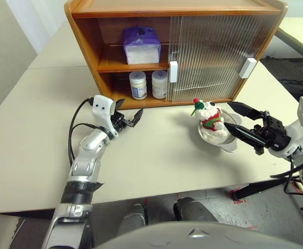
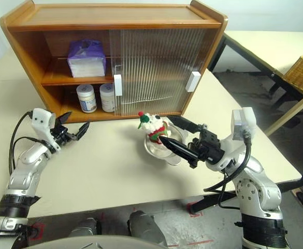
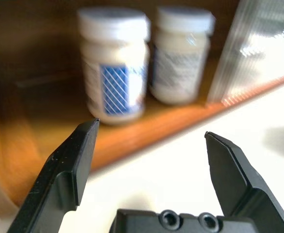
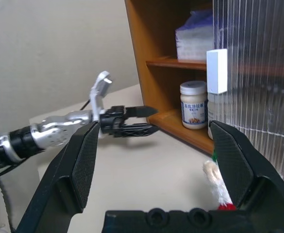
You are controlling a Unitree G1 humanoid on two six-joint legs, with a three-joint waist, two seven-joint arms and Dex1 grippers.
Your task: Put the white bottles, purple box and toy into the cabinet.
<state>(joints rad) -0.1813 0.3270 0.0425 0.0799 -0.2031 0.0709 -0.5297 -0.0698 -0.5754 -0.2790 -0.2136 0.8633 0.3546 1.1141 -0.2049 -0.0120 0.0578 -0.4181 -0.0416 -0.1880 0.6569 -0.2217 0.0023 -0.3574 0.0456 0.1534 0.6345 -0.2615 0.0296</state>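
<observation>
Head view: the purple box (image 1: 141, 44) sits on the cabinet (image 1: 175, 10) upper shelf and both white bottles (image 1: 138, 85) on the lower; only the toy (image 1: 211, 116), in a steel bowl (image 1: 233, 142) on the worktop (image 1: 32, 145), remains.

Left wrist view: the left gripper (image 3: 149, 138) gapes empty before the bottles.

Right wrist view: the right gripper (image 4: 154, 145) is wide open, level, just short of the toy.

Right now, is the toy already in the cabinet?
No, the toy sits in a steel bowl on the table, outside the cabinet.
</observation>
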